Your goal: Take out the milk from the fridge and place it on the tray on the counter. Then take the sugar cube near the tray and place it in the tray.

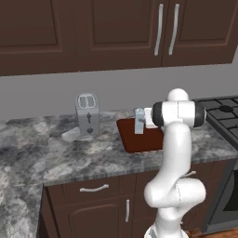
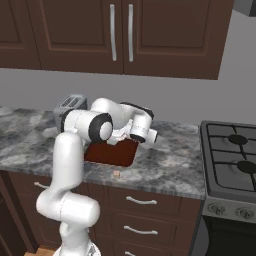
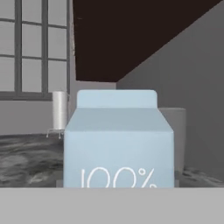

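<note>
The milk [image 1: 138, 127] is a pale blue-and-white carton, upright over the left part of the dark reddish-brown tray [image 1: 139, 142] on the grey marbled counter [image 1: 83, 153]. My gripper [image 1: 141, 121] reaches in from the right and is shut on the carton. I cannot tell whether its base touches the tray. Close up in the hand view, the milk [image 3: 118, 144] shows "100%" on its face. The sugar cube [image 2: 116, 173], small and tan, lies on the counter just in front of the tray [image 2: 112, 155]. The fridge is out of view.
A silver two-slot toaster [image 1: 87, 114] stands left of the tray near the wall. A black gas stove [image 2: 232, 150] adjoins the counter on the right. Dark brown wall cabinets [image 1: 121, 32] hang above, with drawers below the counter edge.
</note>
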Controlling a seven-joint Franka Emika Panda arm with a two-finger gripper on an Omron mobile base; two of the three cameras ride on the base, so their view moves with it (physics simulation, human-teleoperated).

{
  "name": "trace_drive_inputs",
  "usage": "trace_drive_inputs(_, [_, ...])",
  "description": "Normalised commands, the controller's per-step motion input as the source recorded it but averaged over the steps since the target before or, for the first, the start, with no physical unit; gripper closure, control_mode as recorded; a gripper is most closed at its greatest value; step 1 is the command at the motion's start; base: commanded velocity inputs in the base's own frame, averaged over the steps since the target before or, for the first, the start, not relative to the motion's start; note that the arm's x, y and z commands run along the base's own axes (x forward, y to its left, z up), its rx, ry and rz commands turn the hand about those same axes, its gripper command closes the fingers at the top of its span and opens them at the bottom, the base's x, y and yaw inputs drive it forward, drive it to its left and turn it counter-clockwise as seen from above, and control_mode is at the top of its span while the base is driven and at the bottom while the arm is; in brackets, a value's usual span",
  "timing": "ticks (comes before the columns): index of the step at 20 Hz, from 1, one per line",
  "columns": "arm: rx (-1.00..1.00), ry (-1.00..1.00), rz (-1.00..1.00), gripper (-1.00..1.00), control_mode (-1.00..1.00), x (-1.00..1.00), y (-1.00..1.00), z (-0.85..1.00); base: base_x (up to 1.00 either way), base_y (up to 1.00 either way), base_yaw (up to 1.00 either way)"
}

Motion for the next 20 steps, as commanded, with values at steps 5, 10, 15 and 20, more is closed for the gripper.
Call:
trace_drive_inputs(5, [0.00, 0.00, 0.03, 1.00, -1.00, 0.45, 0.00, -0.16, 0.00, 0.00, 0.00])
trace_drive_inputs(10, [0.00, 0.00, 0.01, 1.00, -1.00, 0.26, 0.00, -0.34, 0.00, 0.00, 0.00])
trace_drive_inputs(15, [0.00, -0.01, 0.00, -1.00, -1.00, 0.04, 0.04, -0.27, 0.00, 0.00, 0.00])
trace_drive_inputs(20, [0.00, -0.03, 0.00, -1.00, -1.00, 0.00, 0.00, 0.00, 0.00, 0.00, 0.00])
